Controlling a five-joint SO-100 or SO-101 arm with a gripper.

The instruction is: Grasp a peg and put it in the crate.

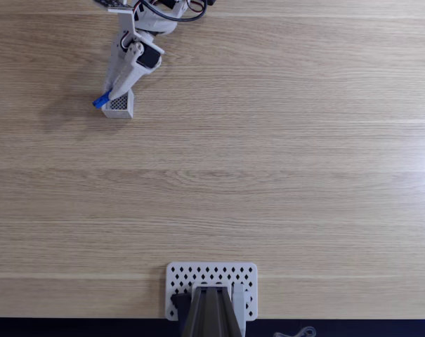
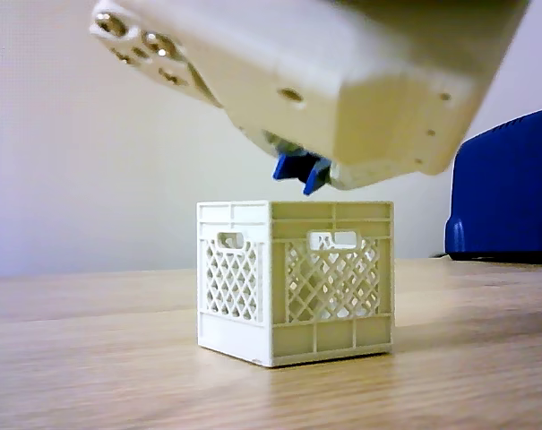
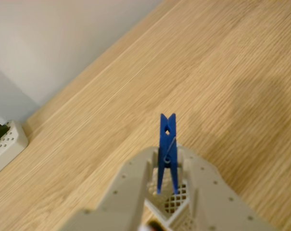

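in the fixed view, at upper left, the gripper (image 1: 108,97) clamps the blue peg (image 1: 100,101), whose end pokes out left over the white crate (image 1: 119,104) on the wooden table (image 1: 268,175). in the other view the peg (image 2: 303,170) hangs just above the crate (image 2: 293,278), not touching it. at the fixed view's bottom centre lies a perforated white plate (image 1: 212,277).

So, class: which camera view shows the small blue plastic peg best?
The wrist view: the peg shows almost full length, clamped in the gripper. The fixed view shows a tiny blue tip; the other view, one end above the white crate.
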